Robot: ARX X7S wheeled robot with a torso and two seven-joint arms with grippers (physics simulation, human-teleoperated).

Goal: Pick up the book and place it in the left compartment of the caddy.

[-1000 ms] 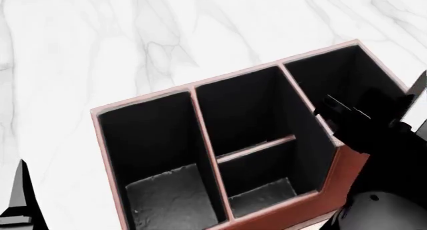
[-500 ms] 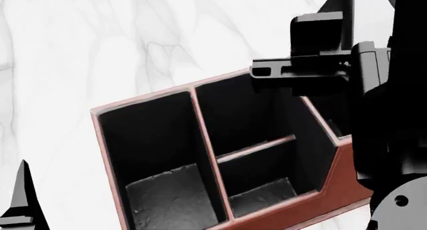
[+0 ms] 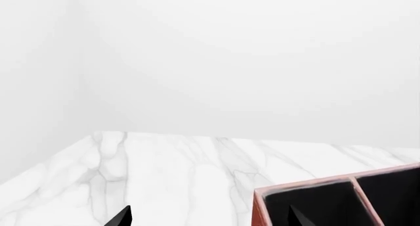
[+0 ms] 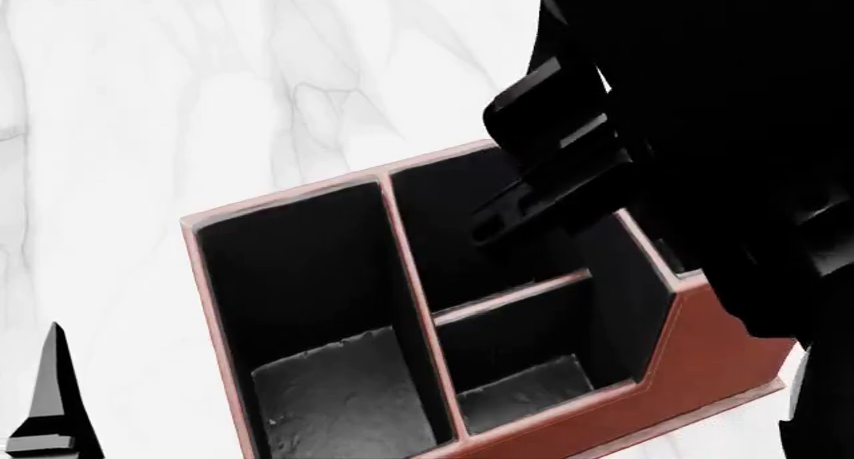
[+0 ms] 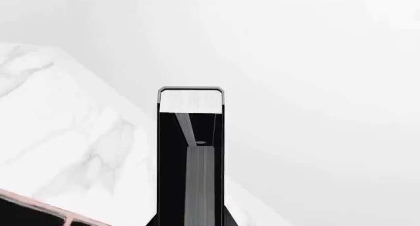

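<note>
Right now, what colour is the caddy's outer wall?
Reddish-brown on the caddy, with black lining inside; the head view shows it best.

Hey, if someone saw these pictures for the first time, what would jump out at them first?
Probably the right hand, a big black shape covering the upper right of the head view above the caddy. Next, the caddy's black-lined bays on the white marble table, with the left compartment empty. In the right wrist view, the book stands edge-on between the fingers.

The left compartment (image 4: 314,309) of the caddy (image 4: 694,364) gapes open from above. The right arm (image 4: 707,129) looms over the middle and right bays, blocking them. The table (image 4: 160,99) left and beyond lies bare.
</note>
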